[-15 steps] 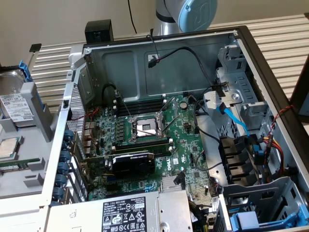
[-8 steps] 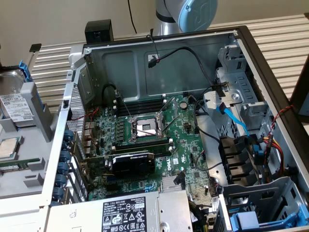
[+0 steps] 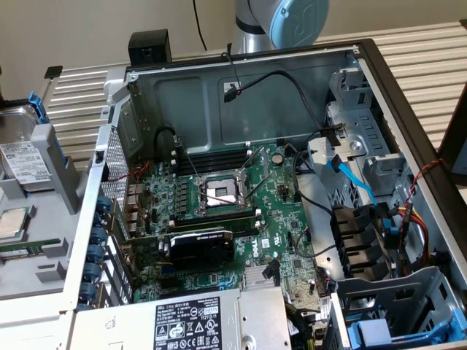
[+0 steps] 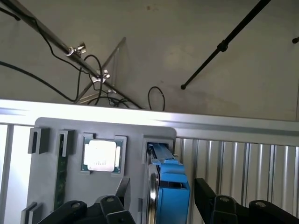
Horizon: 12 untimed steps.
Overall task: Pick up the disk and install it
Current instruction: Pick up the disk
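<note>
In the grey holder (image 4: 44, 179), the disk (image 4: 170, 191)

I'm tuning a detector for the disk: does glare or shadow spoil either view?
Wrist view: hard glare whitens the metal rail and washes out the CPU chip; the disk is evenly lit, its blue carrier vivid. Exterior view: soft, even light, no glare on the disk's label, mild shadow inside the computer case.

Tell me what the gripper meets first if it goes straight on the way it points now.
Probably the disk, standing on edge in the grey tray: it lies straight ahead of the open gripper. How far off it is remains unclear.
</note>
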Available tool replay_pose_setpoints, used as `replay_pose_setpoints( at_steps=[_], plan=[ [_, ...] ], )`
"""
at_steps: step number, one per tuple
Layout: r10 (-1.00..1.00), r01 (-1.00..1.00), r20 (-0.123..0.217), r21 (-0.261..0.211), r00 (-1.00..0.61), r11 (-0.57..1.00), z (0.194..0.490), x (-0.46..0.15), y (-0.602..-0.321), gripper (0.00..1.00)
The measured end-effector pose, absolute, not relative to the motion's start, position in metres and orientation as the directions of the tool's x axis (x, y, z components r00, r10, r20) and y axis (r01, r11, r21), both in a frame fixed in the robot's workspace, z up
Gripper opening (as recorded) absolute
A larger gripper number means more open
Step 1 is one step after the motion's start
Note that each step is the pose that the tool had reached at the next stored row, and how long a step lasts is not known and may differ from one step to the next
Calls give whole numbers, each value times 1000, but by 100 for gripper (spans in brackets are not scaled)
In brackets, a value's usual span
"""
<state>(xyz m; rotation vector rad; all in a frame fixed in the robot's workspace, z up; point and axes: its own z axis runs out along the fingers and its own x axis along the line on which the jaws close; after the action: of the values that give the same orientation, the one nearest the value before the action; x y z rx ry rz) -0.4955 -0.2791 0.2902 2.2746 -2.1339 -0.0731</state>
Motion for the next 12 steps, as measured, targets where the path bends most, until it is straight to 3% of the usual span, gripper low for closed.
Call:
replay_pose_setpoints(
  at_steps=[8, 12],
  plan=[
    [-998, -997, -21, 48, 64, -65, 288, -496, -279, 66],
    [-998, -997, -22, 48, 65, -66, 287, -496, -279, 56]
  ],
)
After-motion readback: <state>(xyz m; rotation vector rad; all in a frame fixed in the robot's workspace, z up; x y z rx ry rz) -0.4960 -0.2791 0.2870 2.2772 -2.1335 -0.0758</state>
